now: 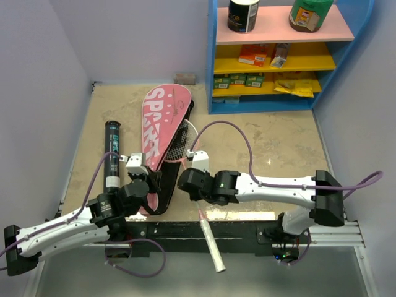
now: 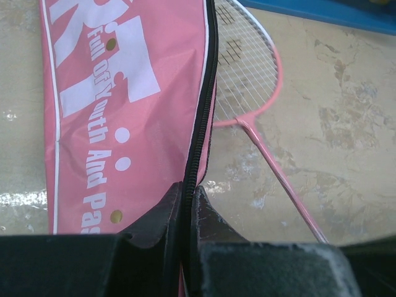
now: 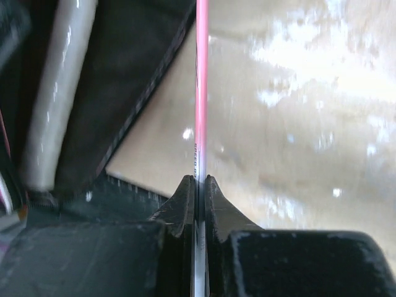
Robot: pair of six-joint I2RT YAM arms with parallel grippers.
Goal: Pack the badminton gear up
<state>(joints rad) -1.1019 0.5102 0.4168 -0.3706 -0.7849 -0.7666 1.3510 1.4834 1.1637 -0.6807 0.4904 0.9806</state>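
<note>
Pink racket-shaped fabric bag (image 2: 124,93): left gripper (image 2: 189,189) clenches its black zipper edge (image 2: 203,111). Right gripper (image 3: 199,180) grasps a thin pink racket shaft (image 3: 201,93).

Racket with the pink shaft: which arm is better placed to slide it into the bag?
Right. The right gripper is shut on the racket by its shaft, the head lying at the open zip edge of the bag. The left gripper pinches that edge, so it likely should hold it.
</note>
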